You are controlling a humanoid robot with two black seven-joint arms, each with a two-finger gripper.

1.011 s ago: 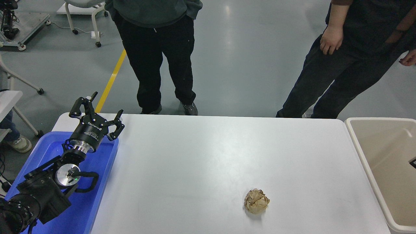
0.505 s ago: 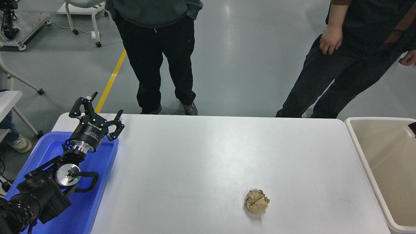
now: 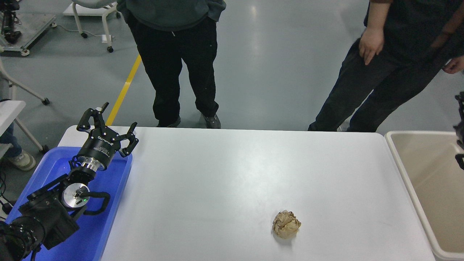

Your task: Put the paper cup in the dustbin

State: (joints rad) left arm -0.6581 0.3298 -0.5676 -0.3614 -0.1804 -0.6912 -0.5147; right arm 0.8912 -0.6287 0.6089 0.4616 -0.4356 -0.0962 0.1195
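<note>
The paper cup is not in view anywhere on the table or in the visible part of the bin. The dustbin [image 3: 398,159], large and beige-white with a tan inside, stands off the table's right end and is cut by the picture's edge. Only a black sliver of my right gripper [image 3: 460,145] shows at the right edge, above the bin's far part. My left gripper [image 3: 108,121] is parked at the lower left, open and empty, over the blue tray [image 3: 108,224].
A crumpled brown paper ball [image 3: 286,224] lies on the white table [image 3: 235,174] near its front right. Two people stand at the far side, one at the middle [image 3: 177,65] and one at the right [image 3: 391,72].
The black piece of my right arm at the right edge has risen over the bin and shows more. The right person's hand has shifted slightly. The left arm and paper ball have not moved.
</note>
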